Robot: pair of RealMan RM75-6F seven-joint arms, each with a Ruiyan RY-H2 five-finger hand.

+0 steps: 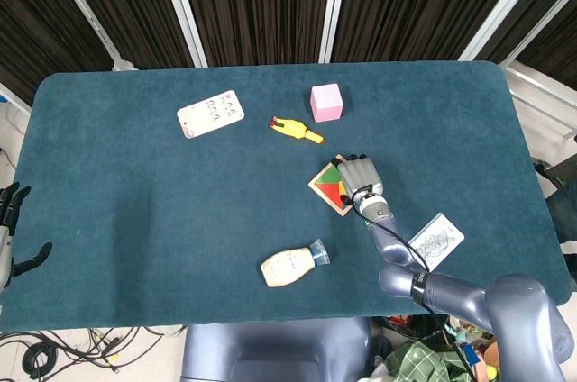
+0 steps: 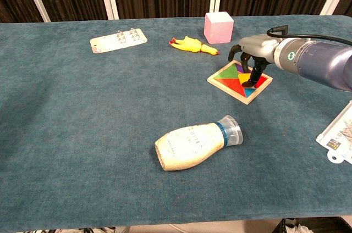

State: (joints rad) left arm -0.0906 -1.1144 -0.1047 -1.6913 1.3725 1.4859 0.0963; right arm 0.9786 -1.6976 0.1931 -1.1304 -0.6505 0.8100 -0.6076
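Note:
My right hand hovers over a square tangram puzzle of coloured pieces in a wooden frame, right of the table's middle. Its fingers arch downward and apart, and dark fingertips touch the puzzle's right part. Nothing is lifted in it. My left hand hangs off the table's left edge with fingers spread and nothing in it; only the head view shows it.
A pink cube and a yellow rubber chicken lie behind the puzzle. A white blister card lies at back left. A cream bottle lies in front; a patterned card pack lies front right.

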